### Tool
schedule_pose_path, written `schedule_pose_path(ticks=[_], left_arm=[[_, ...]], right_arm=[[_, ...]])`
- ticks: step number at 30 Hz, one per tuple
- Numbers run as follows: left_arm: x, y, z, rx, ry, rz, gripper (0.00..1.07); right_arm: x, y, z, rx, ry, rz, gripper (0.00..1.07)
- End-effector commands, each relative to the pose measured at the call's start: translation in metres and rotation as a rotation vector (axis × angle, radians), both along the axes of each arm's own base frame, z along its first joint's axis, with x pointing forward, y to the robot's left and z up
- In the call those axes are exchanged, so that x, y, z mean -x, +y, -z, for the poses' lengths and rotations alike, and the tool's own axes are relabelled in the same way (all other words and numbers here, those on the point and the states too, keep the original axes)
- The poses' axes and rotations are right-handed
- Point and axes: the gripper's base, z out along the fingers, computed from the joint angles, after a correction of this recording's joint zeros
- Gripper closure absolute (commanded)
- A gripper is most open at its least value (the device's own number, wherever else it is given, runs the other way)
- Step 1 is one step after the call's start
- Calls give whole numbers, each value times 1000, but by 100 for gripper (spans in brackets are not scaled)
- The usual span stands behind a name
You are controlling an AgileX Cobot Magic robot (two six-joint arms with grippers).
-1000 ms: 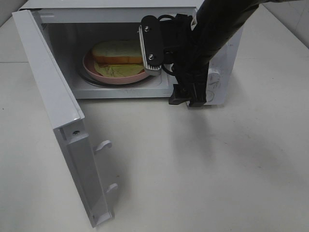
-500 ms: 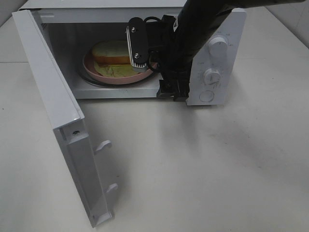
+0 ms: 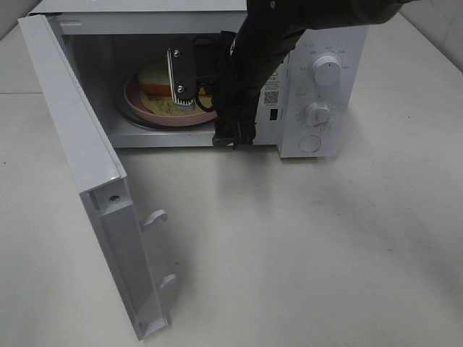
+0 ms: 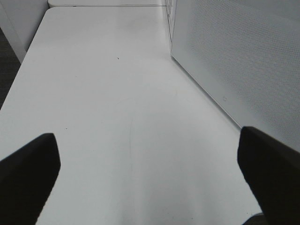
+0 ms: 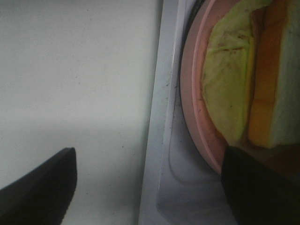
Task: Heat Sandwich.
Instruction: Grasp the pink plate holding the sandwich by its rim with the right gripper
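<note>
Sandwich (image 3: 154, 75) sits on pink plate (image 3: 134, 103) inside microwave (image 3: 322, 45), so loading looks done. Right hand (image 5: 150, 185) wide, empty, at cavity mouth. Left hand (image 4: 150, 173) wide over counter (image 4: 93, 93). Remaining: shut open door (image 3: 72, 123), set dial (image 3: 327, 71).

You have a white table (image 3: 304, 246) carrying a white microwave (image 3: 327, 90) toward its far side, with its door (image 3: 72, 137) swung wide open.

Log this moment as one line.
sandwich: on plate in microwave | door: open | right gripper: open, empty, at opening | left gripper: open, empty
</note>
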Motion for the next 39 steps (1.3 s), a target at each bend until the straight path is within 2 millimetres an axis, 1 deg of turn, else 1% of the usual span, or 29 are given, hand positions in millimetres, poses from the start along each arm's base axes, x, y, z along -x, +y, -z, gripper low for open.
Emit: schedule_pose_path(ticks=[1, 4, 6, 9, 11, 14, 17, 18, 22, 24, 27, 28, 30, 31, 35, 37, 38, 39], left_arm=[[3, 0, 1, -1, -32, 5, 9], [3, 0, 1, -1, -32, 5, 9], [3, 0, 1, -1, -32, 5, 9], [3, 0, 1, -1, -32, 5, 9], [3, 0, 1, -1, -32, 5, 9], [3, 0, 1, -1, -32, 5, 9], [3, 0, 1, -1, -32, 5, 9], [3, 0, 1, -1, -32, 5, 9], [3, 0, 1, -1, -32, 5, 9], [3, 0, 1, -1, -32, 5, 9], [3, 0, 1, -1, -32, 5, 9], [3, 0, 1, -1, -32, 5, 9], [3, 0, 1, -1, -32, 5, 9], [3, 0, 1, -1, -32, 5, 9], [3, 0, 1, -1, -32, 5, 9], [3, 0, 1, -1, -32, 5, 9], [3, 0, 1, -1, -32, 5, 9], [3, 0, 1, -1, -32, 5, 9]], right_arm=[[-6, 7, 4, -7, -1, 0, 28], [-16, 14, 13, -21, 7, 26, 28], [-17, 15, 14, -23, 6, 29, 29], [-26, 21, 21, -21, 10, 31, 29], [-28, 22, 22, -19, 13, 31, 29], [-37, 29, 25, -29, -1, 31, 29], [-41, 31, 27, -29, -2, 31, 29], [-44, 34, 31, -23, 8, 33, 30], [-51, 37, 36, -26, 9, 40, 31], [-52, 38, 36, -27, 7, 41, 31], [-54, 39, 45, -20, 16, 41, 31], [-54, 39, 45, -20, 16, 41, 31], [-57, 36, 49, -16, 22, 49, 31], [-57, 36, 55, -10, 31, 49, 31], [-58, 34, 57, -7, 35, 53, 31], [-58, 34, 57, -7, 35, 53, 35], [-58, 34, 57, -7, 35, 53, 35], [-58, 34, 58, -5, 38, 54, 40]])
